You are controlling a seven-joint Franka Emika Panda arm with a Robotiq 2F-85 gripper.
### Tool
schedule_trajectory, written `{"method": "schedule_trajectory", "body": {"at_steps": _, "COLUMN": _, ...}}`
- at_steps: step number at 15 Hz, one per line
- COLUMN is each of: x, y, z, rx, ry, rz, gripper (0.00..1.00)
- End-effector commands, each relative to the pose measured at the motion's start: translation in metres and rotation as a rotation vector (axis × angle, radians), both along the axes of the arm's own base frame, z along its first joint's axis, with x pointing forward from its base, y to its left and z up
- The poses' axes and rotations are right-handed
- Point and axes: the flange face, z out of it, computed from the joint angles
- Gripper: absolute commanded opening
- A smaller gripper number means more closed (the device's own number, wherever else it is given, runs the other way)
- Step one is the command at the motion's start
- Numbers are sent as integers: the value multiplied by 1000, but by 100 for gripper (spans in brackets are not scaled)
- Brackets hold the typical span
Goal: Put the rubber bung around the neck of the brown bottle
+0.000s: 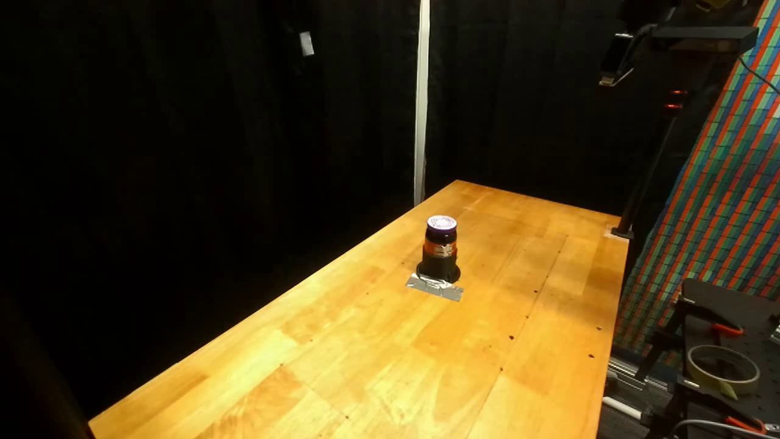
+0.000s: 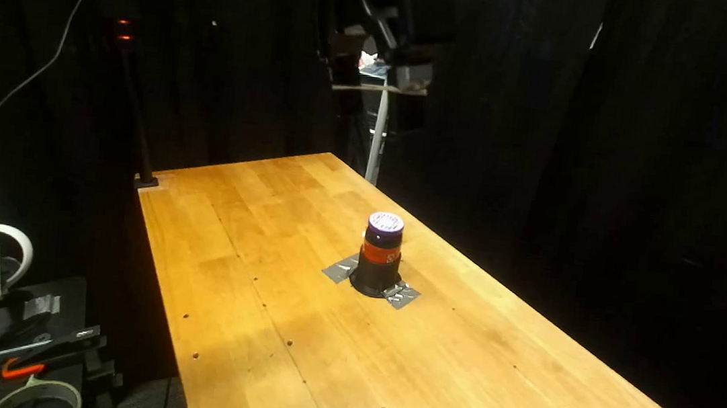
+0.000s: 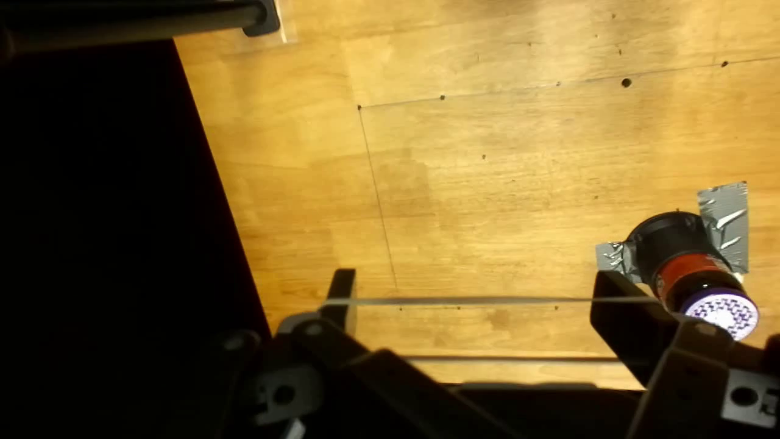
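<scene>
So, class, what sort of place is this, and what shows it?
Probably a robot lab or workshop rather than a home: the bottle sits in a black holder held to the wooden table with silver tape, and what look like black curtains hang behind.

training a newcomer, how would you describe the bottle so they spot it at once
Find the wooden table. Grey tape on it touches a black holder; the bottle stands upright inside. Its orange label and purple-rimmed cap set it apart from tape and holder.
</scene>
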Motion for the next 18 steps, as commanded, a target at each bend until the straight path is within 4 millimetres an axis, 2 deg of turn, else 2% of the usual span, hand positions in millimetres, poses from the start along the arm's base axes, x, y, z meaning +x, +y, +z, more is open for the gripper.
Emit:
{"method": "schedule_trajectory", "body": {"at_steps": 1, "x": 69, "y": -6, "z": -13, "rx": 68, "ry": 36, "rz": 166, "gripper": 100}}
{"method": "schedule_trajectory", "body": {"at_steps": 4, "x": 125, "y": 5, "z": -33, "rx": 193, "ry": 60, "rz": 247, "gripper": 100}}
{"method": "schedule_trajectory", "body": {"at_steps": 8, "x": 185, "y": 32, "z": -70, "rx": 361, "ry": 116, "rz": 254, "gripper": 100}}
{"method": "schedule_trajectory", "body": {"at_steps": 12, "x": 230, "y": 61, "z": -114, "rx": 434, "ry": 235, "rz": 207, "gripper": 100}}
{"method": "schedule_trajectory", "body": {"at_steps": 18, "x": 282, "y": 81, "z": -167, "rx": 434, "ry": 316, "rz": 132, "gripper": 100}}
